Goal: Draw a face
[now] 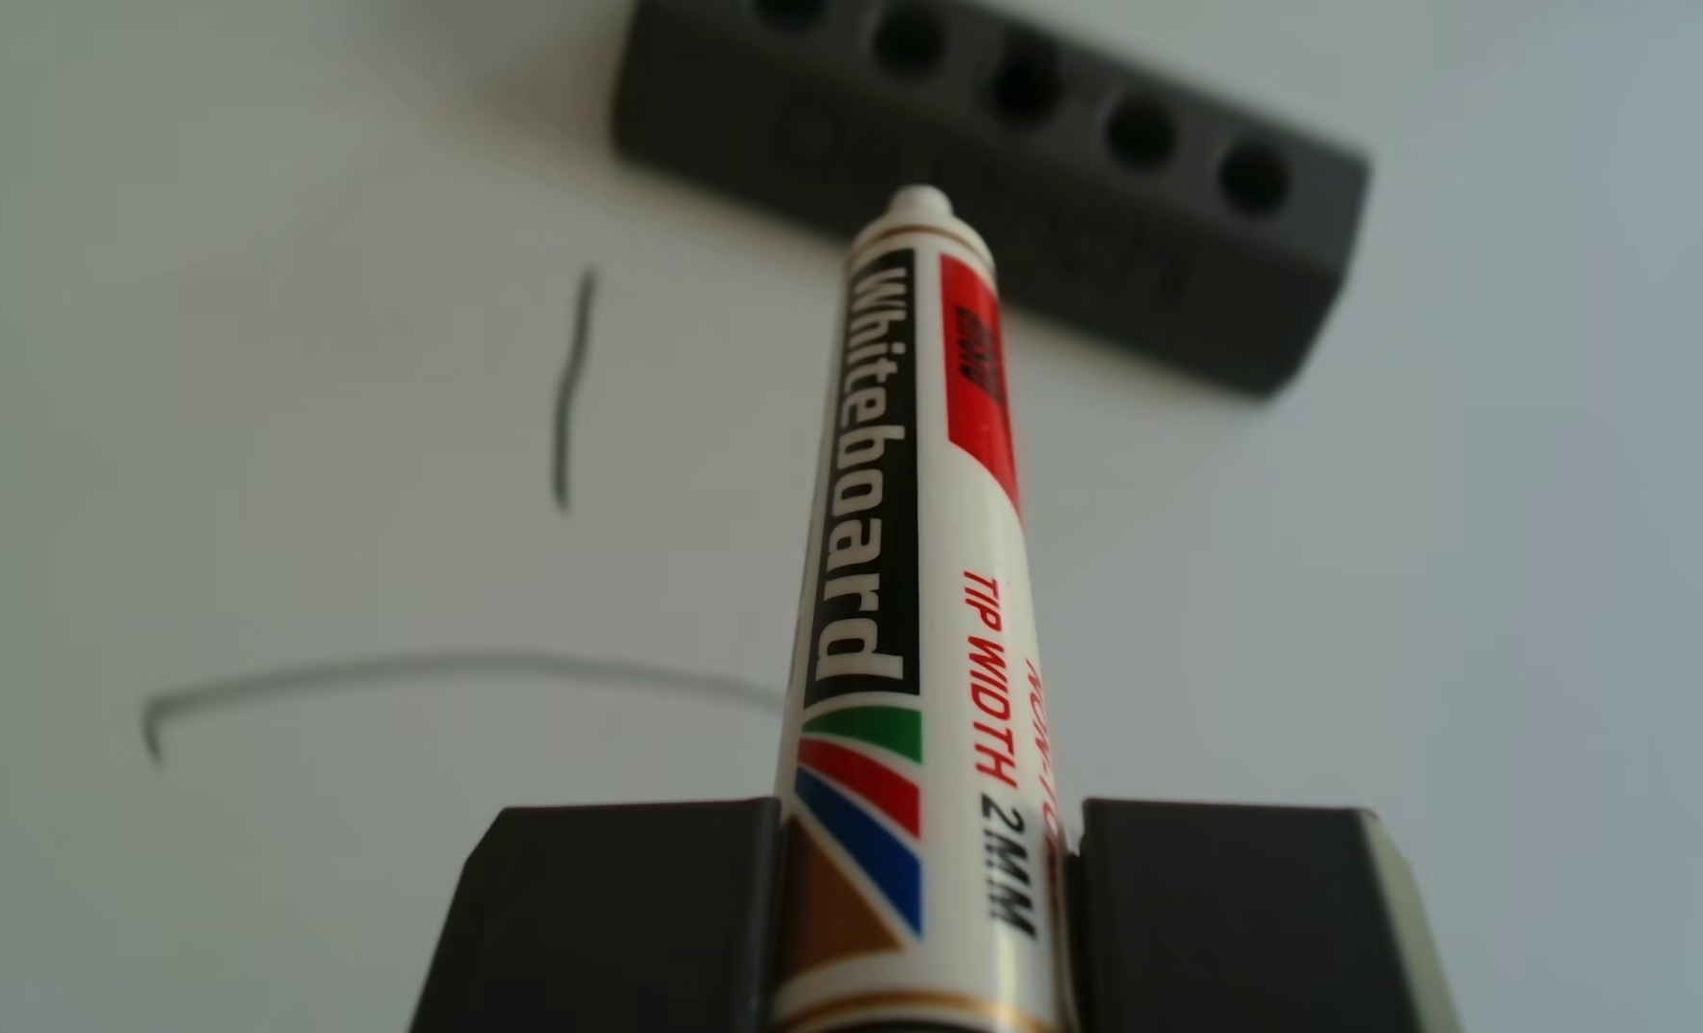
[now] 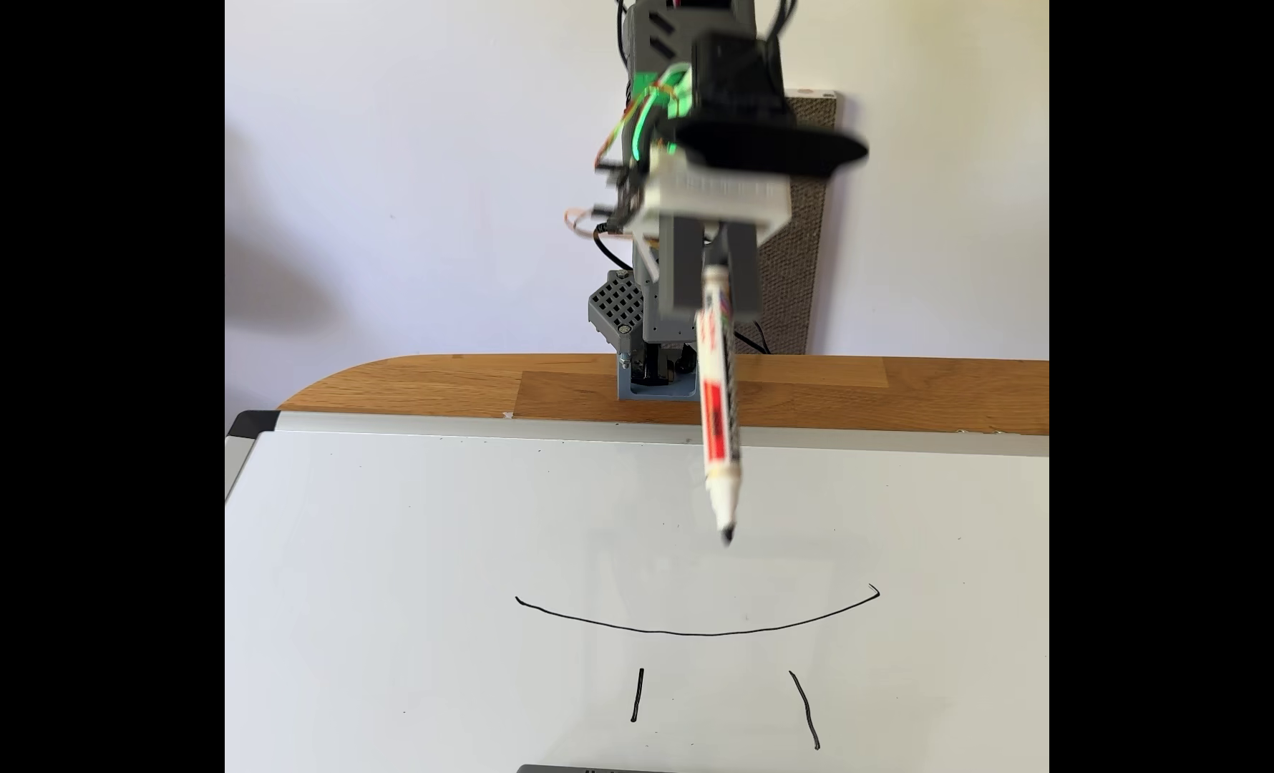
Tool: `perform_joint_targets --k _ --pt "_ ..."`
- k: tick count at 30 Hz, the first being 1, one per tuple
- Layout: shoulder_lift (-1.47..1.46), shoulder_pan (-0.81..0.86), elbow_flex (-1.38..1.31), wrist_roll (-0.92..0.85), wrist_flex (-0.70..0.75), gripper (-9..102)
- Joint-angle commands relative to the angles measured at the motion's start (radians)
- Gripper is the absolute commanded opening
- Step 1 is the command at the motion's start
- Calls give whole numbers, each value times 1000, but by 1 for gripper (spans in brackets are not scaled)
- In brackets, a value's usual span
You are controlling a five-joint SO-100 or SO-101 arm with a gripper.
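Note:
My gripper hangs over the whiteboard, shut on a white whiteboard marker that points down and slightly right in the fixed view. The marker's black tip sits a little behind the drawn lines and looks lifted off the board. On the board are a long curved stroke and two short strokes in front of it. In the other view the dark fingers clamp the marker on both sides, with the curved stroke and one short stroke to its left.
A dark holder block with a row of round holes lies on the board beyond the marker tip; its edge shows at the bottom of the fixed view. The arm's base stands on the wooden table behind the board.

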Motion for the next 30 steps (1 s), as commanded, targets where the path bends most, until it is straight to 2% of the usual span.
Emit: perform_joint_targets --k 1,9,14,17,25,30 --pt "155 -41 -63 11 29 -1" --pt "454 -54 -80 17 156 -1" --pt "646 -52 -83 186 252 -1" --pt "713 -54 -89 210 321 -1" --pt "721 -141 -190 209 413 -1" --pt "721 -69 -196 210 422 -1"
